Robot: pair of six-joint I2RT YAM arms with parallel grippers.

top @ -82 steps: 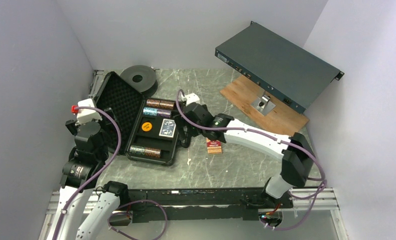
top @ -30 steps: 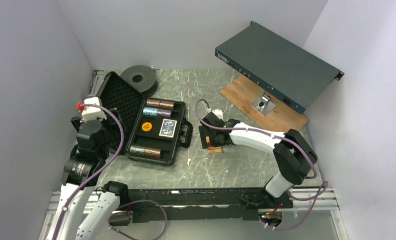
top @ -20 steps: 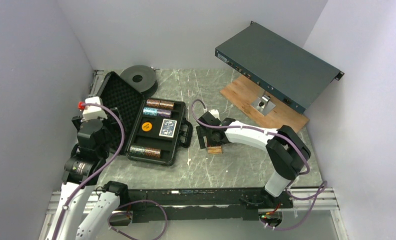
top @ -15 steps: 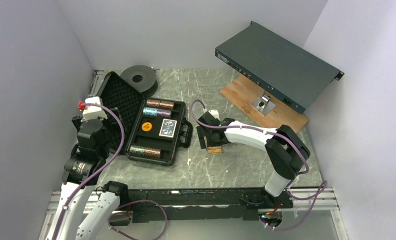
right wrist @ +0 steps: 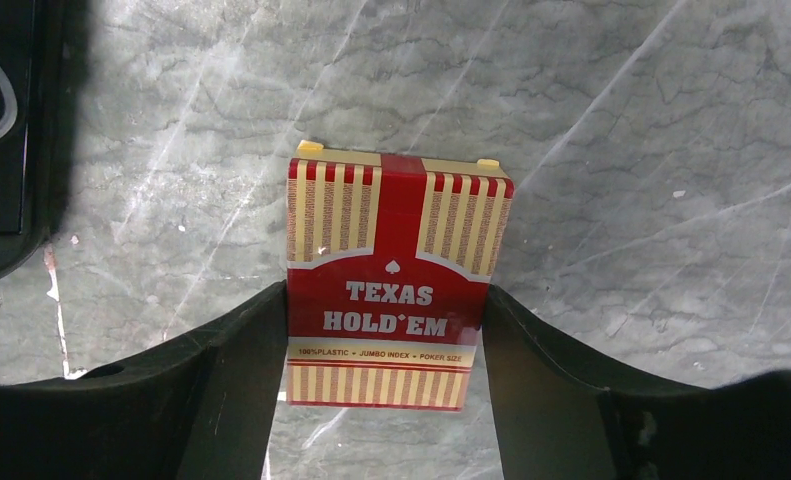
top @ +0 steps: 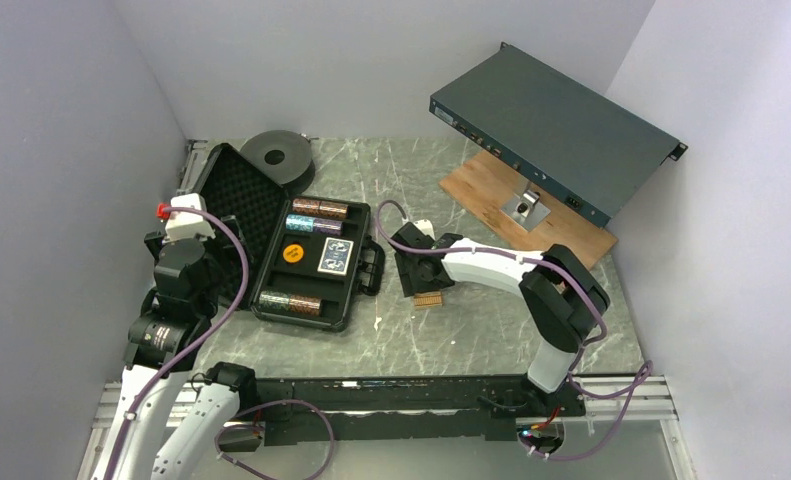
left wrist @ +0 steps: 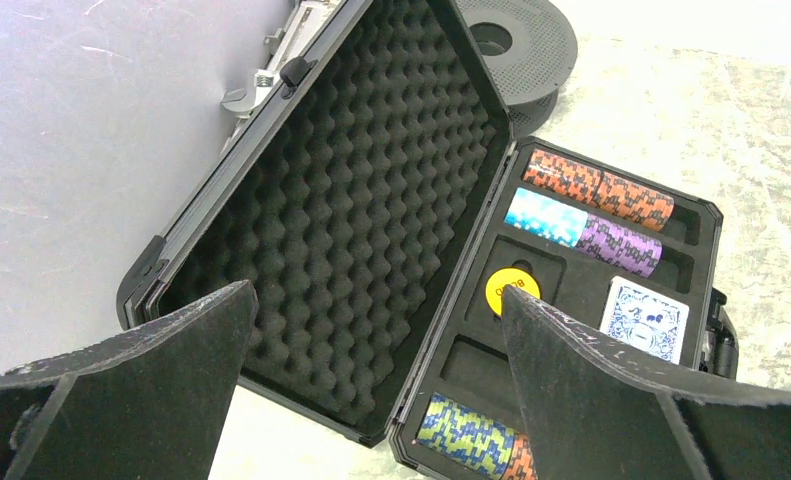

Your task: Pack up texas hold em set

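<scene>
The red Texas Hold'em card deck [right wrist: 391,270] lies flat on the marble table [top: 451,330], just off the handle side of the open black briefcase [top: 233,205]. The right gripper [right wrist: 386,300] is closed against the deck's two long sides, near its lower half. The deck has not yet been lifted. The left gripper [left wrist: 376,295] hangs over the briefcase's foam lid with its jaws wide apart, holding nothing.

The boxed deck is probably light and fairly stiff, but its glossy carton could slip or crush under a hard squeeze. Holding across the narrow width, close to the middle, should keep it level on the way to the briefcase.
</scene>
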